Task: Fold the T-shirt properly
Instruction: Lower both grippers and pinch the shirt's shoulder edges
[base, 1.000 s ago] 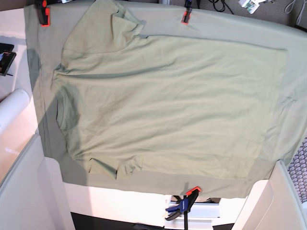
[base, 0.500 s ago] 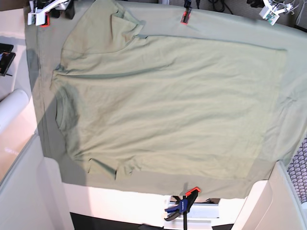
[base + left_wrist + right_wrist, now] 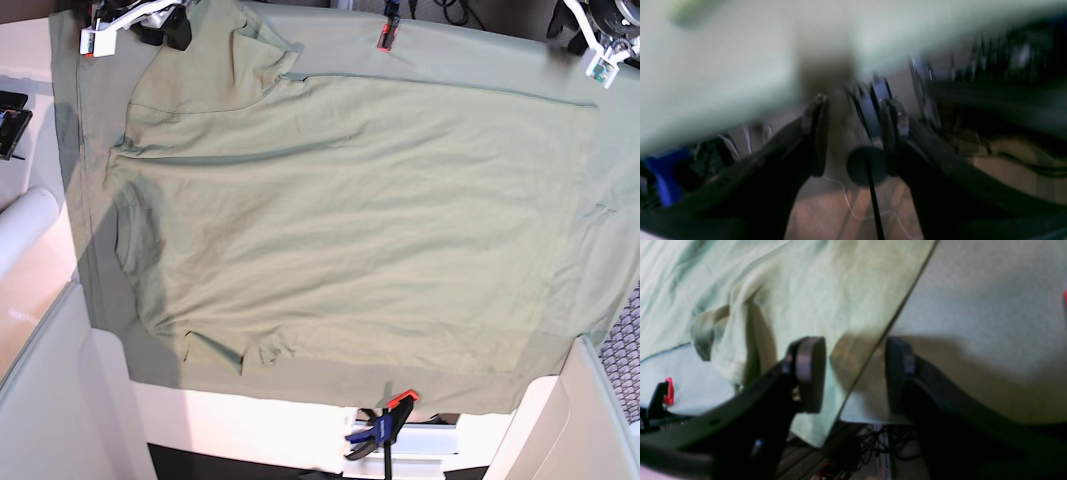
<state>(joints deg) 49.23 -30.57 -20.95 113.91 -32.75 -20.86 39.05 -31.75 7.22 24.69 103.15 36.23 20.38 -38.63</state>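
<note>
T-shirt [image 3: 340,210] lying flat, zero folds yet. My right gripper [image 3: 853,373] and left gripper [image 3: 853,133] both spread wide, holding nothing.

the t-shirt [image 3: 340,225] lies flat over the cloth [image 3: 600,260] and fills most of the table, so a gripper could pass low over its whole middle. obstacles sit only at the rims: an orange clamp [image 3: 386,30] at the far edge, another clamp [image 3: 384,425] at the near edge, and a white roll [image 3: 25,225] off the left side. the right gripper [image 3: 135,20] crowds the far left corner beside the bunched sleeve [image 3: 262,45], its jaws apart; the left gripper [image 3: 598,40] occupies the far right corner, jaws apart too. the near corners are unblocked.
</note>
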